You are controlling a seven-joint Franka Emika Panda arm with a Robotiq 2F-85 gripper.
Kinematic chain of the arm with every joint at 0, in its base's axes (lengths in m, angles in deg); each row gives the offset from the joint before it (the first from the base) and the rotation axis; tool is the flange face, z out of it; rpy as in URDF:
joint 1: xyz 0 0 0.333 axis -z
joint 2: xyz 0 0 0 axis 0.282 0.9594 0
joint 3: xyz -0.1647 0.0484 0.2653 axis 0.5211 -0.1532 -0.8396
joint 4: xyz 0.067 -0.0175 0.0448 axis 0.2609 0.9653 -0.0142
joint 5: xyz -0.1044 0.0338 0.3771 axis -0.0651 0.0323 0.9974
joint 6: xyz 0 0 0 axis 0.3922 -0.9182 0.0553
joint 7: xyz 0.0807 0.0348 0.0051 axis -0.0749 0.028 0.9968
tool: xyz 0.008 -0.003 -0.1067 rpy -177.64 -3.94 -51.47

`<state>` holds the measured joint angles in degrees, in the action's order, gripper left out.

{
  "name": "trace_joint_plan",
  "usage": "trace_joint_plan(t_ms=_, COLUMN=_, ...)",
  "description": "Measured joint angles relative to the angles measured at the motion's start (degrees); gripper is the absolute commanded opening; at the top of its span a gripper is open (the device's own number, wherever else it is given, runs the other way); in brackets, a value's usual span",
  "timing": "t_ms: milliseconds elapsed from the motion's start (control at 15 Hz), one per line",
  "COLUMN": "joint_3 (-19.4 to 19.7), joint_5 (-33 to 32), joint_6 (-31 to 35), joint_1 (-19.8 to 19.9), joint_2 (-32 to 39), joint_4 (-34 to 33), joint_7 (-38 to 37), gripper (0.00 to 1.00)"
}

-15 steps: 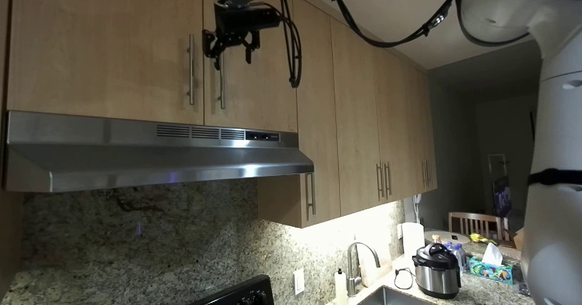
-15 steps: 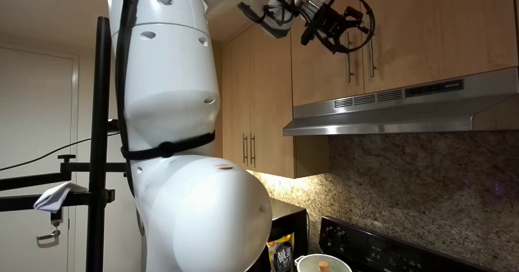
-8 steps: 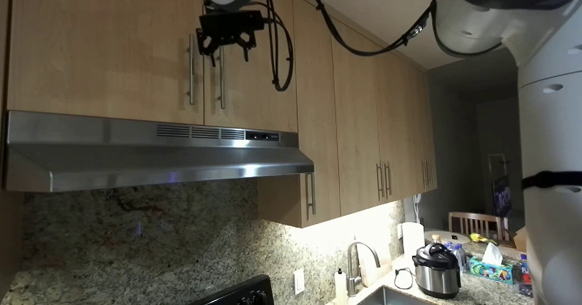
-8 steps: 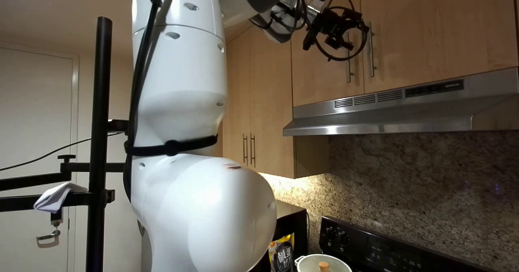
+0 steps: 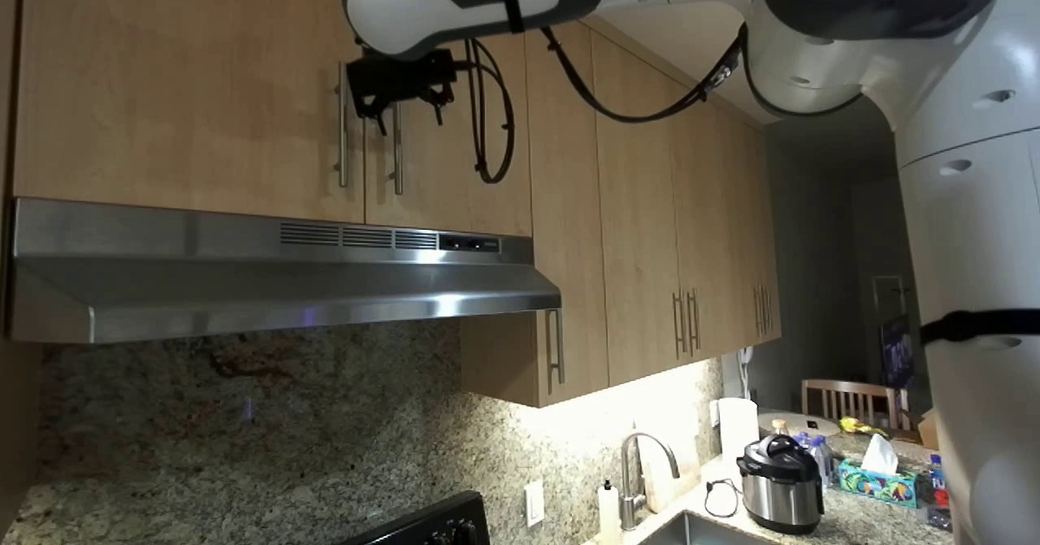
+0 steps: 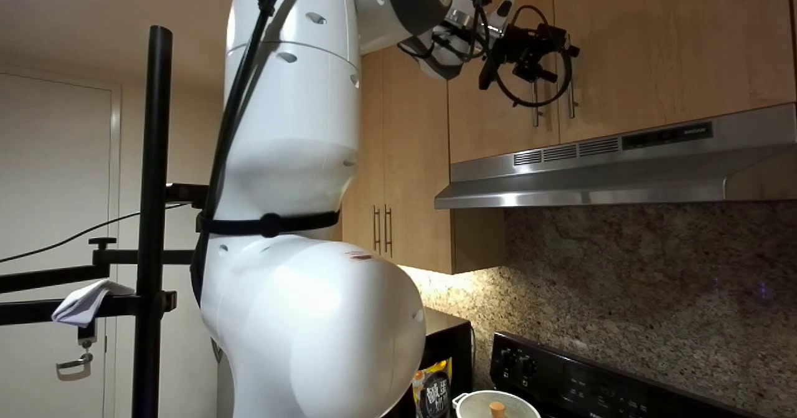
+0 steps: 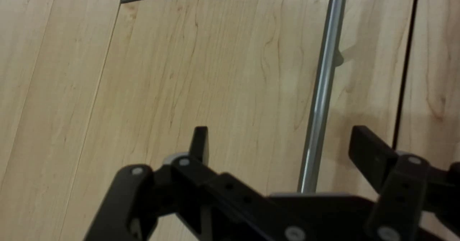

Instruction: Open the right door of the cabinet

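- Speckled stone backsplash [image 5: 244,423] lines the kitchen wall beneath a steel range hood [image 5: 268,285], which both exterior views show.
- Right above the range hood hangs the cabinet [image 5: 276,98], pale wood, its two doors closed.
- In an exterior view the right door [image 5: 463,179] fills the cabinet's right part: a flat panel with an upright silver bar handle [image 5: 397,155] near its left edge, just beside the twin handle [image 5: 342,139] on the left door [image 5: 179,82].
- At the end of the white robot arm [image 6: 292,113], the pincer [image 7: 280,135] is released, its fingers [image 7: 199,142] spread well apart before the right door.
- In the wrist view the silver bar handle slants between the two fingers, seemingly closer to the one on the view's right; whether they touch it I cannot tell.
- On the bench [image 5: 873,521], well apart from the cabinet, stand a pressure cooker [image 5: 780,492] and a tissue box [image 5: 877,484], near each other.
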<state>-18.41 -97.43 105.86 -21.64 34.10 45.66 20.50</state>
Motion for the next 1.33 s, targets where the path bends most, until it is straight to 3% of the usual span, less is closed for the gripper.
trace_joint_plan(t_ms=867, joint_3=1.5, joint_5=-5.5, joint_6=-0.3, joint_1=-0.1, joint_2=4.4, joint_4=-4.0, joint_7=-3.8, gripper=1.00)
trace_joint_plan(t_ms=1333, joint_3=1.4, joint_5=-13.5, joint_6=-6.9, joint_1=-3.2, joint_2=8.9, joint_4=-8.1, joint_7=-4.7, gripper=1.00)
